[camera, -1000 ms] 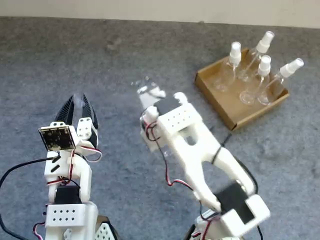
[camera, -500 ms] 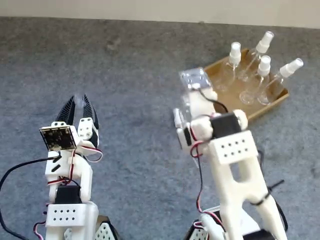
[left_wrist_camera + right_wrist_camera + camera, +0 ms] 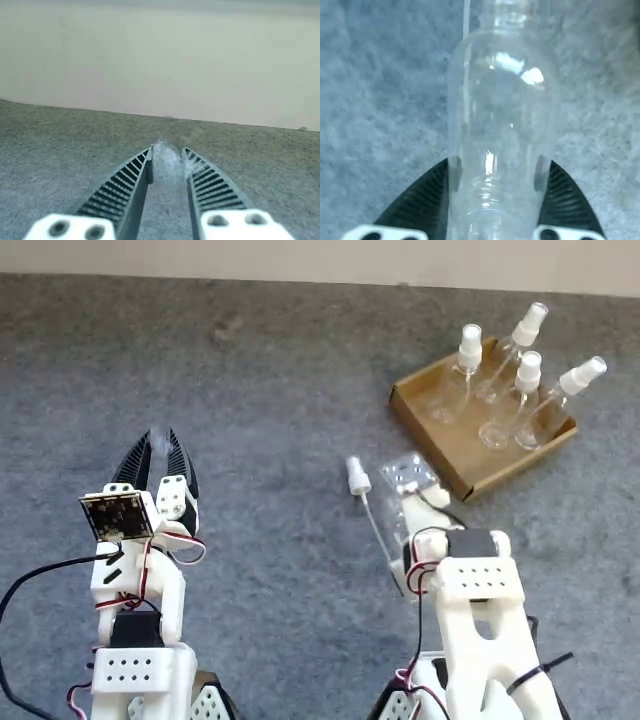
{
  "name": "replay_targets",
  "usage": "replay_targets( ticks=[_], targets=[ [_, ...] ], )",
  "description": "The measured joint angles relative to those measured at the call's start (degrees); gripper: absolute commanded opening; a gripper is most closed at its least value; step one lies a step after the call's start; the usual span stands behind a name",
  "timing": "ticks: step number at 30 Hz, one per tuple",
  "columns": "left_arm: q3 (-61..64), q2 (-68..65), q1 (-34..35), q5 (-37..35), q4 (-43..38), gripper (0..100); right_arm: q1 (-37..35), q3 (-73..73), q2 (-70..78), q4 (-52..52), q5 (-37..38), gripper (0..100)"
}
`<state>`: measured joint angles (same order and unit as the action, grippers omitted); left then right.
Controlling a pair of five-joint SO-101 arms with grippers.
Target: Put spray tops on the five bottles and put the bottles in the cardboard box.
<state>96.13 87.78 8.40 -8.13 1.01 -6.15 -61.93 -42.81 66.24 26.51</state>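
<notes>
High view: the left gripper point(image 3: 160, 443) is near-left over the gray carpet point(image 3: 250, 390), black fingers pointing far. The tips are nearly together, with a small clear piece point(image 3: 157, 439) pinched between them; I cannot tell what it is. The right gripper point(image 3: 412, 502) is near-right of centre and clamped on a clear bottle point(image 3: 410, 480) whose neck points far. There is no top on the bottle, and I cannot tell if it touches the carpet. A loose spray top point(image 3: 357, 477) lies just left of the bottle, its white head at the far end and its thin tube running back toward the near side. The cardboard box point(image 3: 430, 447) sits far-right, close to the held bottle but apart from it. Inside it are four bottles point(image 3: 528, 370), all with white spray tops and heads toward the far side.

Left wrist view: the left gripper point(image 3: 167, 152) has ribbed fingers converging to a narrow gap. The clear piece point(image 3: 167, 162) sits between the tips. Carpet lies below and a plain beige wall point(image 3: 160, 65) beyond.

Right wrist view: the right gripper point(image 3: 495, 167) has its fingers pressed on both sides of the bottle point(image 3: 500, 100). The open neck is at the far end. The spray top's thin tube point(image 3: 466, 20) runs beside the neck, outside the bottle, over the carpet.
</notes>
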Motion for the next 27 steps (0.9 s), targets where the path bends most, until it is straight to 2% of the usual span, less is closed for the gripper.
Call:
replay_targets(
  ticks=[7,11,16,27],
  targets=[
    [0.0,0.0,0.0,0.0,0.0,7,6.8,-2.6,-0.2,-0.7,5.4,17.0],
    [0.0,0.0,0.0,0.0,0.0,7,8.9,-7.2,-0.6,-5.5,6.2,17.0],
    [0.0,0.0,0.0,0.0,0.0,7,9.2,-11.3,-0.8,-12.5,6.2,17.0],
    [0.0,0.0,0.0,0.0,0.0,7,7.5,-12.0,-0.8,-13.5,6.2,17.0]
  ],
)
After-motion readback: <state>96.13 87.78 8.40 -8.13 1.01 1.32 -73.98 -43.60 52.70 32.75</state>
